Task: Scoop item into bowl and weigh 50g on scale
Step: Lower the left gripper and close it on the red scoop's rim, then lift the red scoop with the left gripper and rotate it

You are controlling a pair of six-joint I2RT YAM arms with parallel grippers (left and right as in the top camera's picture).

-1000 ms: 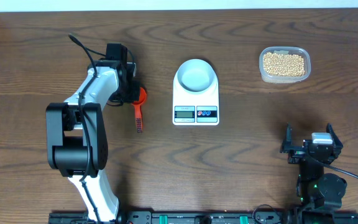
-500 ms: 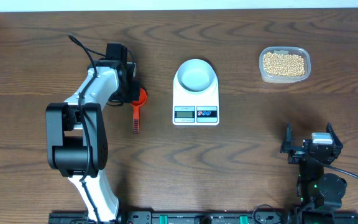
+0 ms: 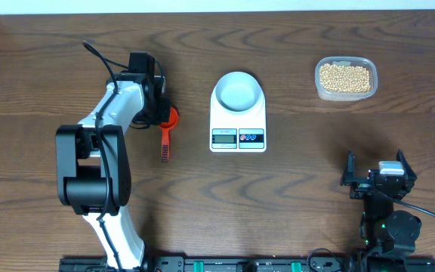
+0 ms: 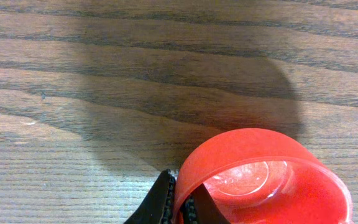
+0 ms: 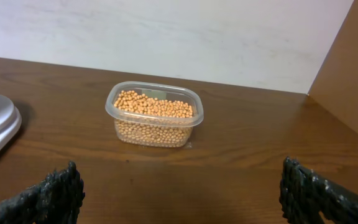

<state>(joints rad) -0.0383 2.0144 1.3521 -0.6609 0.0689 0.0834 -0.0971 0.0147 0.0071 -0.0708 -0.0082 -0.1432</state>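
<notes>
left tool (image 4: 180, 203) — tight on red scoop (image 4: 260, 177)

Table (image 3: 293, 181) (dark wood): 1 scale (image 3: 238, 137), 1 tub (image 3: 346, 97)

text: none legible | scale (image 3: 238, 113) display: too small to read

Dark brown wood-grain table (image 3: 293, 189). White wall (image 5: 166, 31) along its far edge. Brown side panel (image 5: 347, 74) at the right edge.
</notes>
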